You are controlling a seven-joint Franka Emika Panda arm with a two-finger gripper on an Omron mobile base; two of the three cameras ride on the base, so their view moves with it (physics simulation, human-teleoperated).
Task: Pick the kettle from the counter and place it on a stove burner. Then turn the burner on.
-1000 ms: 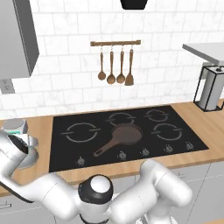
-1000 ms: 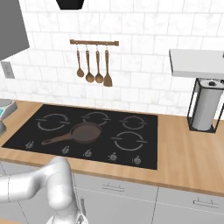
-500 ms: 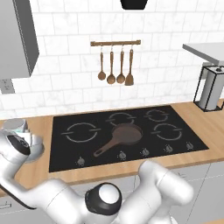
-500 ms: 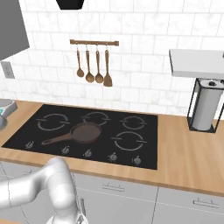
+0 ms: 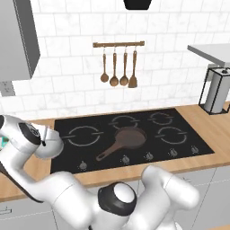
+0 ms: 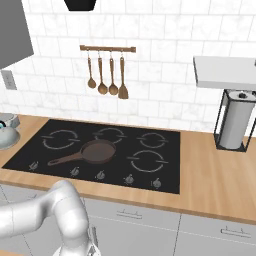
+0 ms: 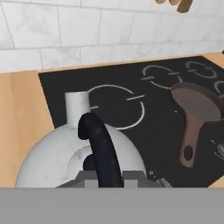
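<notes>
Hand view puts the kettle (image 7: 74, 153) right under the camera, its black handle (image 7: 101, 151) arching up between the jaws, spout pointing toward the large burner ring (image 7: 117, 106) just beyond it. The jaws appear closed on that handle, though their tips are hidden low in the frame, so I cannot tell how firmly. The kettle's dome straddles the edge where the wooden counter (image 7: 19, 118) meets the black cooktop (image 7: 153, 127). In the left base view the arm's wrist has shifted rightward over the last second, from beside the cooktop's left edge to overlapping it, which suggests the carry toward the burner is under way. The brown pan (image 7: 194, 109) sits well apart.
</notes>
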